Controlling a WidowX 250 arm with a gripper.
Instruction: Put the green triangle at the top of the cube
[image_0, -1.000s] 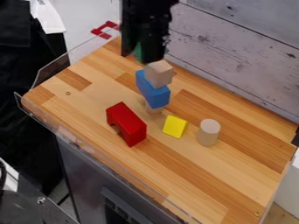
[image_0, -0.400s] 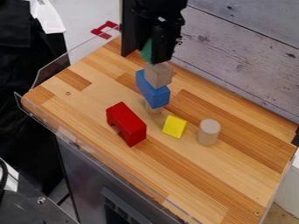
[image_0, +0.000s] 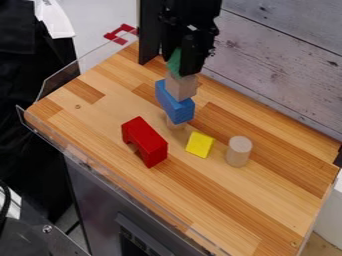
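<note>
Okay, so the gripper (image_0: 183, 68) was hanging over the back of the table (image_0: 260, 195), right above the stack. Its jaws were closed on the green triangle (image_0: 175, 62), though I couldn't tell how wide the gap was. The triangle sat at the top of the cube (image_0: 181, 87), but touching or just above, no clue. That cube was on the blue block (image_0: 175, 105). Nearer the camera were the red block (image_0: 144, 141), yellow block (image_0: 200, 144) and an upright cylinder (image_0: 238, 151).
</note>
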